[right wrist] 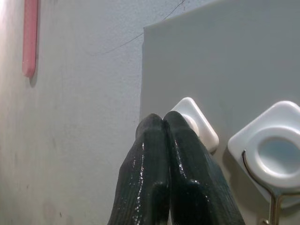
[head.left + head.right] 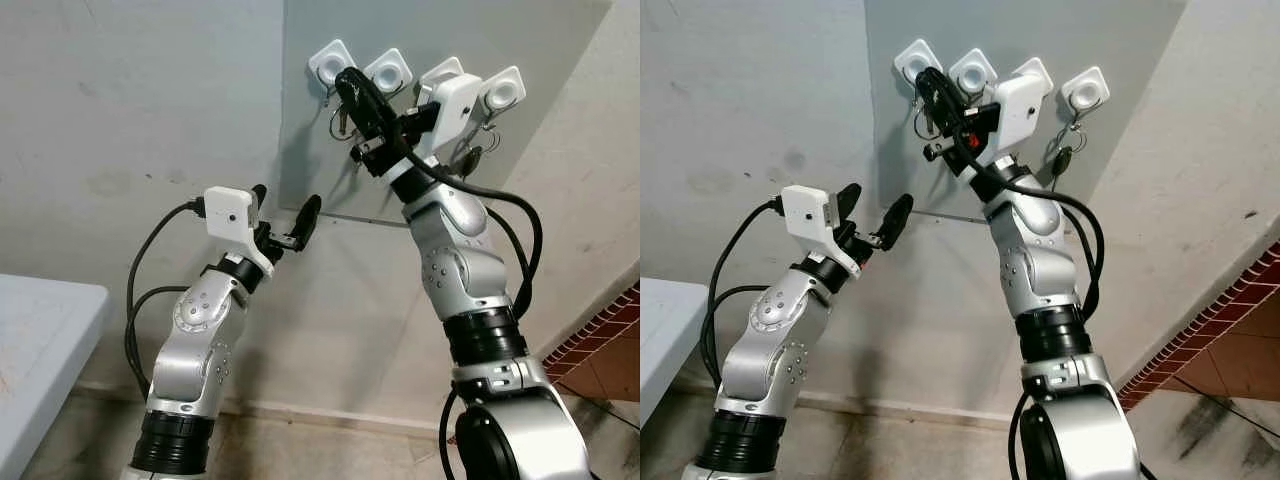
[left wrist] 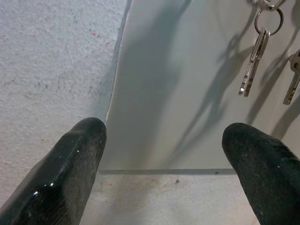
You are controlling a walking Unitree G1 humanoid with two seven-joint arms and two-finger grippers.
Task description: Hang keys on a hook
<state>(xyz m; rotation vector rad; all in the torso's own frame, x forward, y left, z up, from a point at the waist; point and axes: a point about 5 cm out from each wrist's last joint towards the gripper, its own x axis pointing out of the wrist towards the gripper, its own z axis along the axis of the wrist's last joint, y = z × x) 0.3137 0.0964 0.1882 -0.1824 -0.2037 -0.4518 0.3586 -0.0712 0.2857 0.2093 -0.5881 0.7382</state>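
Right tool [image 2: 345, 88]: raised high against the grey panel, my two black fingers pressed together, tips at the far-left hook [image 2: 331, 62].
Left tool [image 2: 285, 215]: held lower and to the left, fingers spread wide with nothing between them, aimed at the panel's lower edge.
Left eye view: four white square hooks run in a row across the top of the panel [image 2: 500, 45]; one bunch of keys [image 2: 341, 118] hangs just below the far-left hook, right beside my right fingers, and another bunch [image 2: 470, 155] dangles under the far-right hook [image 2: 501, 92].
Right eye view: same layout; whether my shut right fingers pinch the ring of the left bunch I cannot tell, as the fingers cover it.
Left wrist view: between my open fingertips [image 3: 79, 154] the panel shows, and above the right one a silver key on its ring [image 3: 254, 61] hangs tilted, long axis slanting down to the left.
Right wrist view: my closed fingertips [image 1: 161, 136] touch the rim of the far-left hook; the next hook's metal prong [image 1: 269, 187] lies beside it.
Key relation: the keys hang directly under the hook, just below my right tool; my right arm is far nearer than my left, so I judge any finishing move is the right arm's.
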